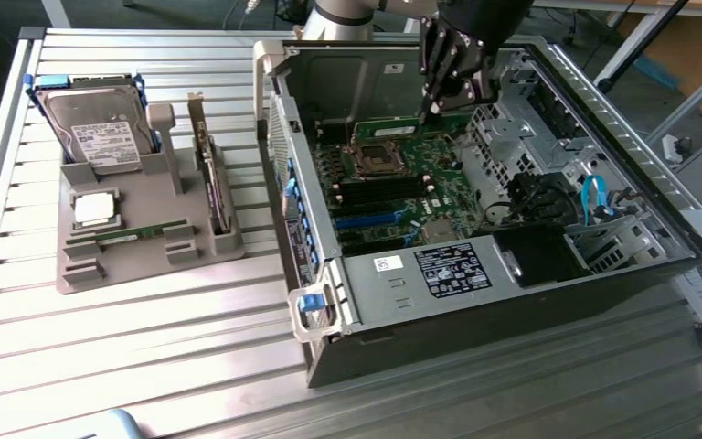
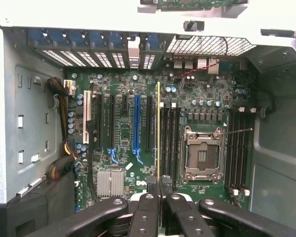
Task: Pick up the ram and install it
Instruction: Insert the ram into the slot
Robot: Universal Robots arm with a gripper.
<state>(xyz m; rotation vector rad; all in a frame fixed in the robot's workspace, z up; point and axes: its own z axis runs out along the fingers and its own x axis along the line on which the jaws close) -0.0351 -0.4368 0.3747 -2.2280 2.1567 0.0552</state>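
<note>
- Wrist view: the gripper [image 2: 159, 181], nearest, has its fingers clamped on the ram [image 2: 158, 123], seen edge-on over the motherboard [image 2: 123, 133], by the empty memory slots [image 2: 170, 140].
- Exterior view: the ram hangs at one o'clock inside the open computer case [image 1: 364, 274].
- Probably light, stiff and fragile; best gripped mid-length, clear of the contacts.

A long, narrow green circuit-board ram [image 1: 409, 119] hangs inside the open grey computer case [image 1: 326, 302], clamped on its upper edge by the black gripper [image 1: 441, 106]. It stands on its long edge, level, near the case's far wall. In the wrist view it shows edge-on as a thin yellow-green line [image 2: 158, 128] just beside the black memory slots [image 2: 170, 143]. A second ram [image 1: 132, 234] of the same look lies flat in a groove toward the near edge of the grey tray [image 1: 143, 270].
</note>
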